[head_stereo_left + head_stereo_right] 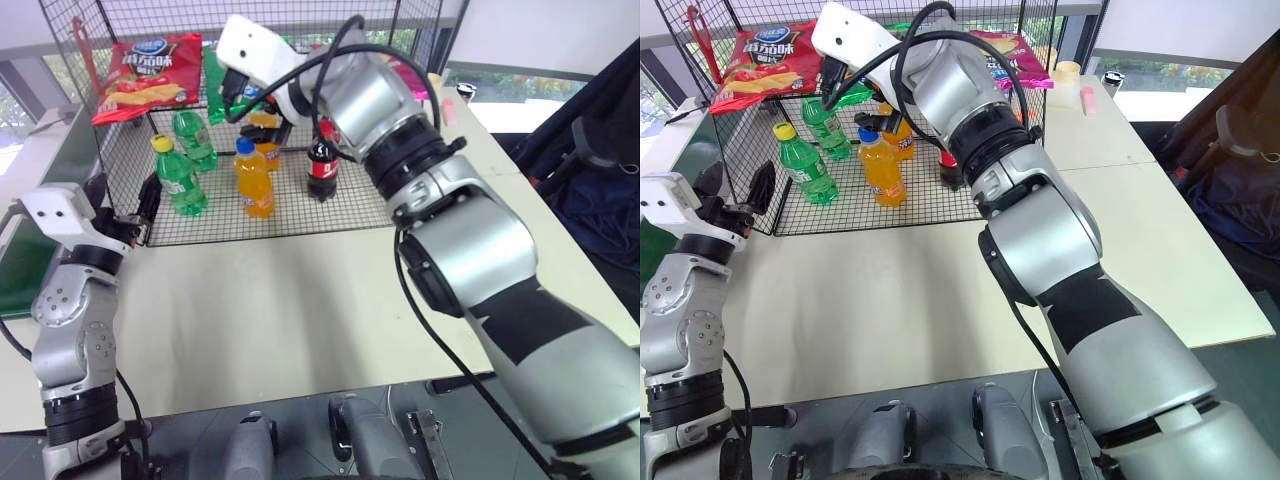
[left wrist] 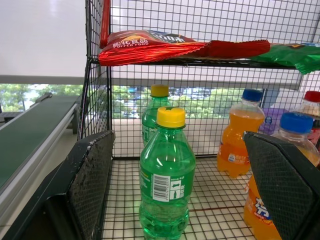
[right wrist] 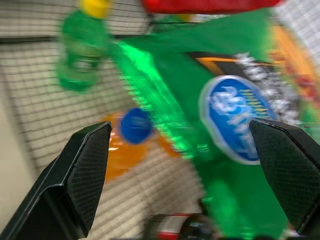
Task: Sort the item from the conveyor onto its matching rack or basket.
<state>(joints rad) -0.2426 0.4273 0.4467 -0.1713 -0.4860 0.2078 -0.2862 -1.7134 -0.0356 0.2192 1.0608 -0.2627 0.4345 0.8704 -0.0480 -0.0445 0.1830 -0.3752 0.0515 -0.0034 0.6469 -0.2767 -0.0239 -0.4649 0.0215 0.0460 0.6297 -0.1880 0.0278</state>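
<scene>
The item, a shiny green crisp bag (image 3: 235,117) with a blue oval logo, lies on the flat top tier of the black wire rack (image 1: 120,30). It sits to the right of a red crisp bag (image 1: 150,72), and one end droops over the tier's edge (image 1: 213,82). My right gripper (image 1: 238,95) is open just in front of it, with fingers (image 3: 85,175) spread wide on either side and free of the bag. My left gripper (image 1: 122,200) hangs open at the rack's front left corner, facing a green bottle (image 2: 167,175). The conveyor (image 2: 30,130) runs along the left.
Inside the rack stand two green bottles (image 1: 180,178), two orange bottles (image 1: 255,182) and a cola bottle (image 1: 322,170). A pink crisp bag (image 1: 1010,50) lies on the top tier's right side. A tape roll (image 1: 1068,72) sits on the pale table (image 1: 280,300) beyond.
</scene>
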